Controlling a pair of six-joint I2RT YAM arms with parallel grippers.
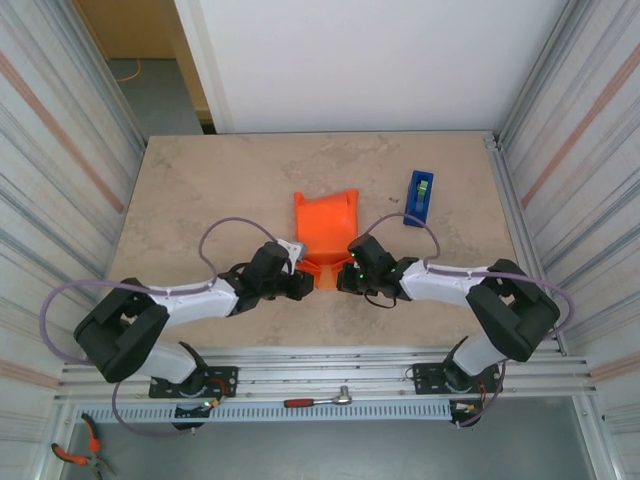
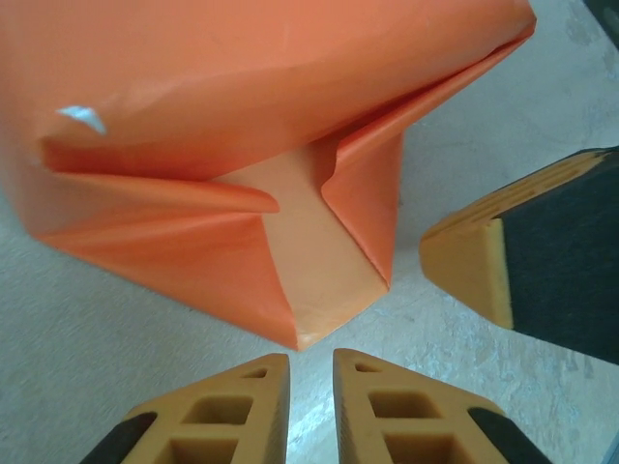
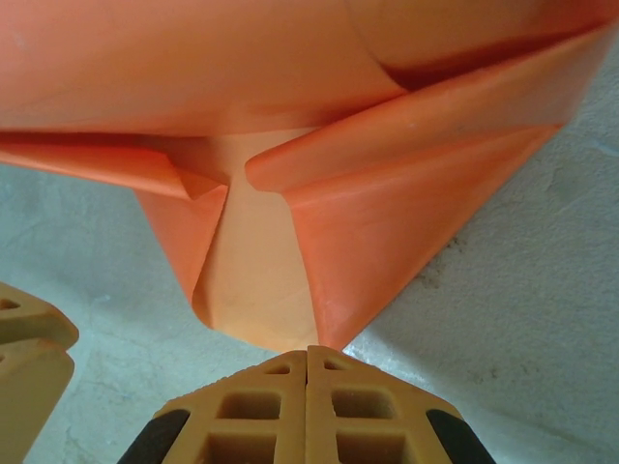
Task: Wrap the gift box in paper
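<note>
1. Pliers (image 1: 75,455), orange-handled, lying below the table's near left corner.
2. Ratchet (image 1: 318,400), red-handled, lying on the metal rail along the near edge, between the two arm bases.
3. Left gripper (image 1: 308,283), low over the table inside the near edge, about midway between the left and right edges and pointing towards the right edge. The fingers (image 2: 242,406) stand narrow, with a slim gap that shows bare table and nothing in it.
4. Right gripper (image 3: 308,354), facing the left one from the right, with the two near each other. The fingers are pressed together along one seam. The tip of a paper flap lies right at their ends, and contact cannot be told.
5. The paper (image 1: 325,225), bright orange, at the middle of the table, folded into a boxy parcel. On its near end the side folds are turned in and a tapering flap lies flat on the table, pointing at the grippers. There is a small pale patch (image 2: 82,117) on its upper face, towards the left.
6. Tape dispenser (image 1: 419,197), blue and narrow, standing apart from the paper towards the far right corner.
</note>
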